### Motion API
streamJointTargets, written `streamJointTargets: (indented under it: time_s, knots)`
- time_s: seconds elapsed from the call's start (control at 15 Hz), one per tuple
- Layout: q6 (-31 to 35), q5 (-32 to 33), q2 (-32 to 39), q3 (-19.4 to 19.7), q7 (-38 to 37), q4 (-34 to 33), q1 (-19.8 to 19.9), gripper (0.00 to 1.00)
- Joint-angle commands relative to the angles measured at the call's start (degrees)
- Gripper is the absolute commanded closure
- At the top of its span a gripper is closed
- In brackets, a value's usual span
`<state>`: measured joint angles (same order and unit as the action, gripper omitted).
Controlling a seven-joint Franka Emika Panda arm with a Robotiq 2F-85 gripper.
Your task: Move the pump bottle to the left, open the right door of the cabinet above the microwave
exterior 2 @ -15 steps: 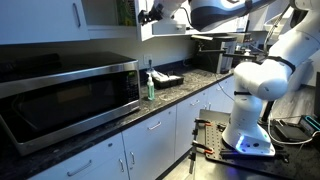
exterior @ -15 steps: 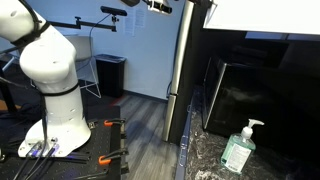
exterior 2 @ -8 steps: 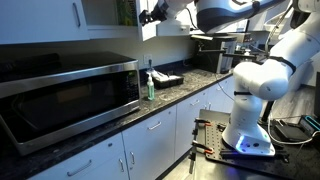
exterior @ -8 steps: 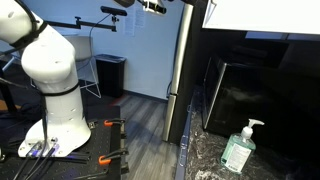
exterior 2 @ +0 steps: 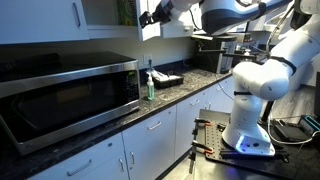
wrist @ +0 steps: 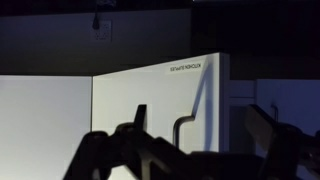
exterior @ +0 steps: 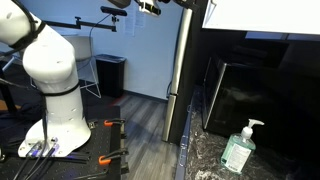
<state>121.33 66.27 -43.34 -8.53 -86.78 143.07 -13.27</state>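
The pale-green pump bottle (exterior: 238,148) stands on the dark counter beside the black microwave (exterior: 262,88); both also show in an exterior view, bottle (exterior 2: 151,85) and microwave (exterior 2: 70,95). The white cabinet's right door (exterior 2: 150,28) hangs ajar above, with the cabinet's inside (exterior 2: 105,12) showing. My gripper (exterior 2: 156,14) is up at that door's free edge. In the wrist view the door (wrist: 150,105) fills the middle of the frame and its thin bar handle (wrist: 181,131) lies between my two dark, spread fingers (wrist: 200,135). The gripper is open and holds nothing.
The matching left door (exterior 2: 40,20) is shut. The robot's white base (exterior: 52,95) stands on a black platform by the counter's end. A tall dark panel (exterior: 181,70) rises at the counter edge. A dark tray-like object (exterior 2: 166,79) lies behind the bottle.
The gripper has drifted a little sideways along the top of the frame, away from the cabinet. The door stays ajar and the bottle has not moved.
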Motion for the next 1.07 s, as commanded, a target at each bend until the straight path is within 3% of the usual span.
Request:
streamJointTargets:
  time_s: [0.0, 0.33, 0.73, 1.0]
  knots:
    - [0.59, -0.71, -0.09, -0.84, 0.40, -0.06, 1.24, 0.00]
    - [5.20, -4.00, 1.96, 0.62, 2.54, 0.01, -1.04, 0.00]
    - [14.72, -16.99, 1.92, 0.44, 9.32, 3.48, -1.86, 0.00]
    - [19.05, -27.83, 2.45, 0.69, 15.98, 7.72, -0.09, 0.00]
